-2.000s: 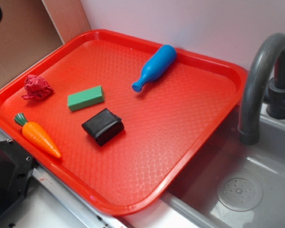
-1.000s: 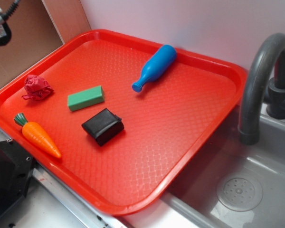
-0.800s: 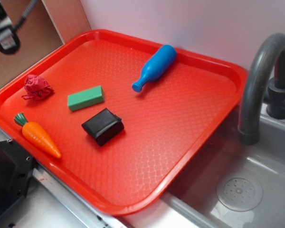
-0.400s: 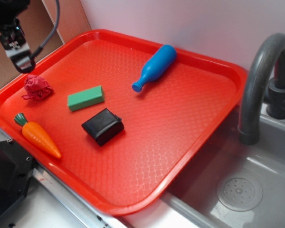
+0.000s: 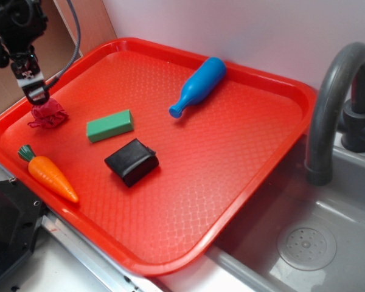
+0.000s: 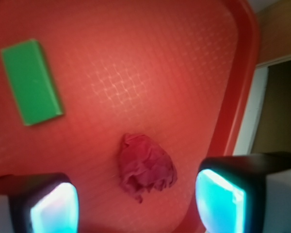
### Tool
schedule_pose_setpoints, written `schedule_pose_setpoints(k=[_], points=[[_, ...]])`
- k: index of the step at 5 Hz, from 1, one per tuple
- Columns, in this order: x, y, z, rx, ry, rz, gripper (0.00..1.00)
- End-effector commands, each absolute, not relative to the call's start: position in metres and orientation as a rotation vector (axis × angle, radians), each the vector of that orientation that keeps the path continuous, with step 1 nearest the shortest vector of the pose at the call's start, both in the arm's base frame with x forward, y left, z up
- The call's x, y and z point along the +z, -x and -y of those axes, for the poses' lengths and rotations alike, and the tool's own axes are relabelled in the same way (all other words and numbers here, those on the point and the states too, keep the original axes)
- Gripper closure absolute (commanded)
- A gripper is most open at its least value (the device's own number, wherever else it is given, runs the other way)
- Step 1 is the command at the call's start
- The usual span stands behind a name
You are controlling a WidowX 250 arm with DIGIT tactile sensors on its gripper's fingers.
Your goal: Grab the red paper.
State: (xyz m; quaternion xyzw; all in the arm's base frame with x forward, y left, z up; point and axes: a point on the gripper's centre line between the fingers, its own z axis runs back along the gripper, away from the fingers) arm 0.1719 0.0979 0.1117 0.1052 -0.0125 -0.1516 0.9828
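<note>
Wrist view: gripper [image 6: 136,206] fingers spread wide, flanking the red paper [image 6: 145,167]; no writing.

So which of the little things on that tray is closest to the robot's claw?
The crumpled red paper ball, near the tray's left rim. The open claw hangs right above it; the green block, carrot, black pad and blue bottle lie farther off.
</note>
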Motion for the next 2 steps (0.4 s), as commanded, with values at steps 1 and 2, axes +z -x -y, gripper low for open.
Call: schedule_pose_setpoints(k=[1,2], points=[[0.092,-0.175,-0.113,-0.342,-0.126,-0.022,0.0],[0.079,-0.177,-0.118,-0.333,-0.146,-0.064,0.0]])
